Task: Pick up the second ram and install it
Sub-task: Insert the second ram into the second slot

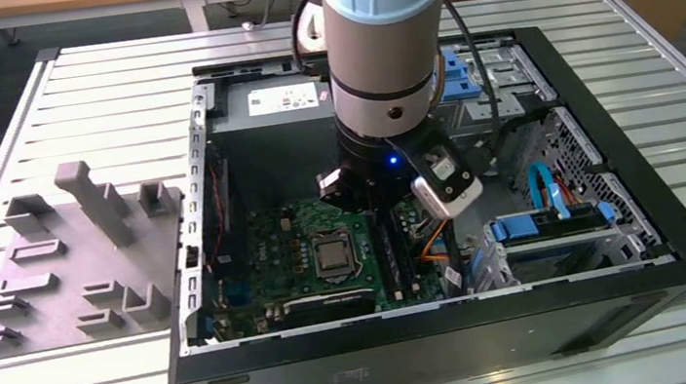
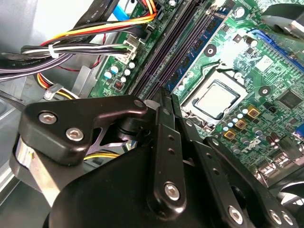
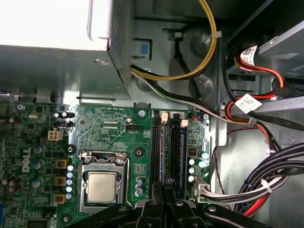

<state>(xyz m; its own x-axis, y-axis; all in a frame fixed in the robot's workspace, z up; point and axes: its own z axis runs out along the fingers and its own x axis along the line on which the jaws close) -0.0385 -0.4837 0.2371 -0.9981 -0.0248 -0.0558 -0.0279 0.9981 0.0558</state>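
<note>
Matte black bolted linkages of the gripper (image 2: 167,95) narrow to jaws pressed together, tips by the second ram (image 2: 202,43), a thin green chip-studded stick seated beside long black slots (image 2: 164,50).

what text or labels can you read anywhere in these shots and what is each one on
No text can be quoted with certainty.
White sticker on the power supply: print too small to read.
Upper cable tag, first wrist view: too blurred.
Lower cable tag: too small.
Motherboard white lettering: too small.
</note>
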